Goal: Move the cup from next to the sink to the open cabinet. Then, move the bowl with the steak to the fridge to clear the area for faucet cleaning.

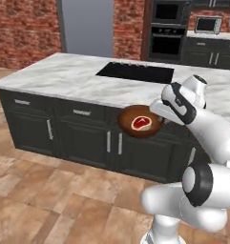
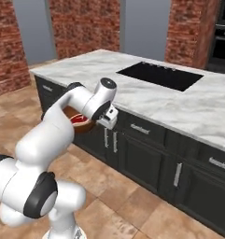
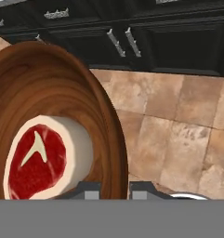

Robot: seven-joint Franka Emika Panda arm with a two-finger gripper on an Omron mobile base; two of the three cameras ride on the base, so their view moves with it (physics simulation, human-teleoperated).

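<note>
The dark brown wooden bowl (image 1: 140, 121) hangs in the air in front of the island's black lower cabinets, with the red steak (image 1: 141, 123) lying in it. My gripper (image 1: 158, 114) is shut on the bowl's right rim. In the hand view the bowl (image 3: 53, 93) and the steak (image 3: 39, 160) sit close at the left, and the rim passes between the tips of my gripper (image 3: 114, 190). From the right base view my arm covers most of the bowl (image 2: 82, 125). The fridge, cup, sink, faucet and open cabinet are out of view.
A marble-topped island (image 1: 64, 76) with a black cooktop (image 1: 135, 71) stretches across ahead, above black cabinets with silver handles (image 1: 49, 129). Wall ovens (image 1: 166, 33) and a microwave (image 1: 208, 24) stand at the back right. Tiled floor (image 1: 49, 200) lies open below the bowl.
</note>
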